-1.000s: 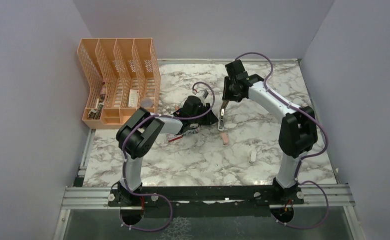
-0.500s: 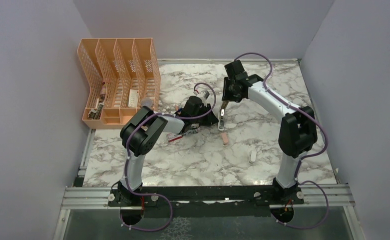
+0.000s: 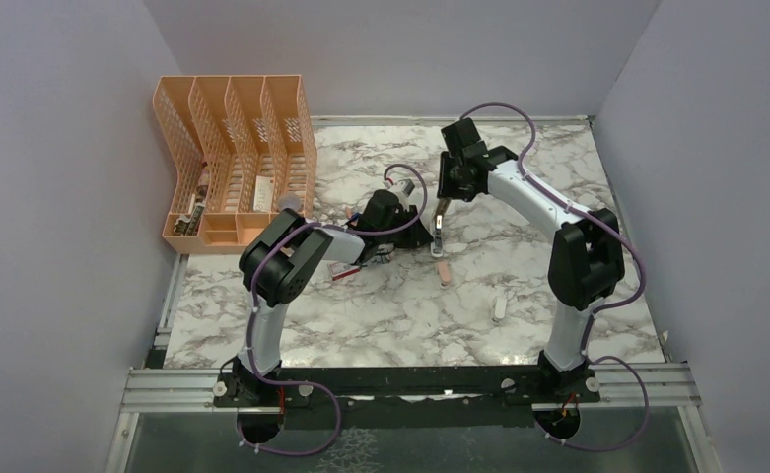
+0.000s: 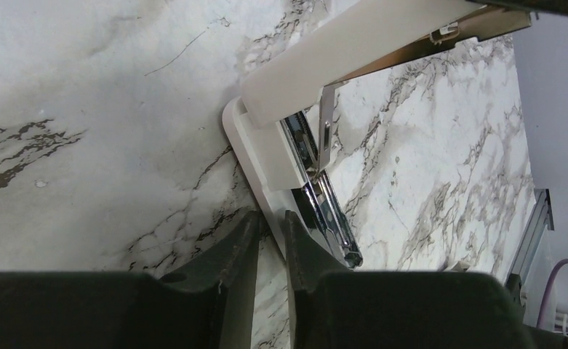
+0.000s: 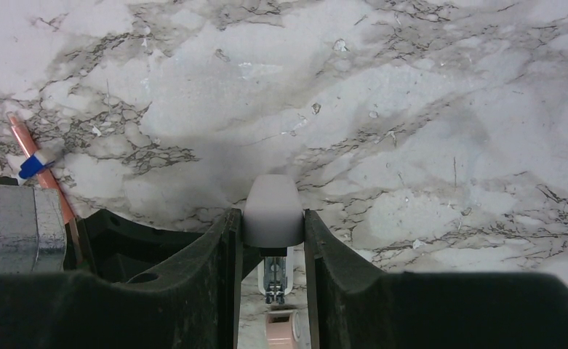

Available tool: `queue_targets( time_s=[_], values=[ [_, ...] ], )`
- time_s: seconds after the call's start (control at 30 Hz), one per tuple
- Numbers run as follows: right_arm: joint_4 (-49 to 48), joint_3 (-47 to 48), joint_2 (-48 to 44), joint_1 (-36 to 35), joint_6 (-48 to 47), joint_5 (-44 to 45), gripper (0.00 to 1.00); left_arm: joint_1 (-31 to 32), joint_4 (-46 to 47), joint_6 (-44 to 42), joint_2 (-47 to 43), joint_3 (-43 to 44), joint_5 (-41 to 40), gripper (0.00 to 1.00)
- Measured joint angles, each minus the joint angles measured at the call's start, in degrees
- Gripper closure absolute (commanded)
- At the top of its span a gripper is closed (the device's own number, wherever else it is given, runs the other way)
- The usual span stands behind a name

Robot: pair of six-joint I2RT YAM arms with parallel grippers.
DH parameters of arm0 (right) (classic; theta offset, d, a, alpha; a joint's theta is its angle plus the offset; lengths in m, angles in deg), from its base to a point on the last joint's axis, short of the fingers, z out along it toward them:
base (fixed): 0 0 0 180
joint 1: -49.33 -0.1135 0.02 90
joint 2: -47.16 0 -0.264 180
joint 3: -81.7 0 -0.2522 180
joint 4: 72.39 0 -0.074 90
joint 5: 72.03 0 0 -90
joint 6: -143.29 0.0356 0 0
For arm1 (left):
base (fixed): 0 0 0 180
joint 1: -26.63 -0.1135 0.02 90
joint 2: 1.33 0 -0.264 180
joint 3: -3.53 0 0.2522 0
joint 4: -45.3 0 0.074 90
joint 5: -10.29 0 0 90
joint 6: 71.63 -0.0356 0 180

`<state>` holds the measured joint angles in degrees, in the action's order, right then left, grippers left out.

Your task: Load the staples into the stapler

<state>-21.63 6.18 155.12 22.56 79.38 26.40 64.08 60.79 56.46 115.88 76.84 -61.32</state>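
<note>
White stapler point(image 3: 438, 235) sits open on the bench point(image 4: 84, 87) — right jaws clamp its raised lid point(image 5: 272, 211), left jaws nip its base point(image 4: 266, 156). Silver channel point(image 4: 317, 196) runs lengthwise away from the left jaws; staples unseen.

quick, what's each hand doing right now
left hand: closed, pinching the edge of the stapler at its white base
right hand: closed on the stapler's raised white lid
</note>
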Motion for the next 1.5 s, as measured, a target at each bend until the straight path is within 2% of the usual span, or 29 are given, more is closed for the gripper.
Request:
queue_targets(
  time_s=[0.2,0.37,0.67,0.97,1.1,1.5],
  values=[
    [0.2,0.3,0.2,-0.3,0.0,0.4,0.71,0.0,0.3,0.1,0.1,-0.1,0.2,0.92],
    [0.3,0.5,0.3,-0.3,0.0,0.6,0.65,0.0,1.8,0.6,0.1,-0.9,-0.2,0.92],
    [-1.4,-0.2,0.3,-0.6,-0.2,0.9,0.65,0.0,3.2,1.3,0.1,-1.8,-0.9,0.93],
    [-2.1,-0.3,0.5,-0.6,-0.2,1.6,0.65,-0.5,4.5,2.0,0.1,-2.6,-0.9,0.93],
    [-3.1,-0.3,0.9,-0.6,-0.2,2.0,0.64,-0.6,4.9,2.1,0.1,-2.8,-0.8,0.88],
    [-8.0,-3.4,0.2,-0.6,0.3,-0.1,0.57,-1.1,4.3,3.5,0.1,-3.1,-0.8,0.86]
  ],
)
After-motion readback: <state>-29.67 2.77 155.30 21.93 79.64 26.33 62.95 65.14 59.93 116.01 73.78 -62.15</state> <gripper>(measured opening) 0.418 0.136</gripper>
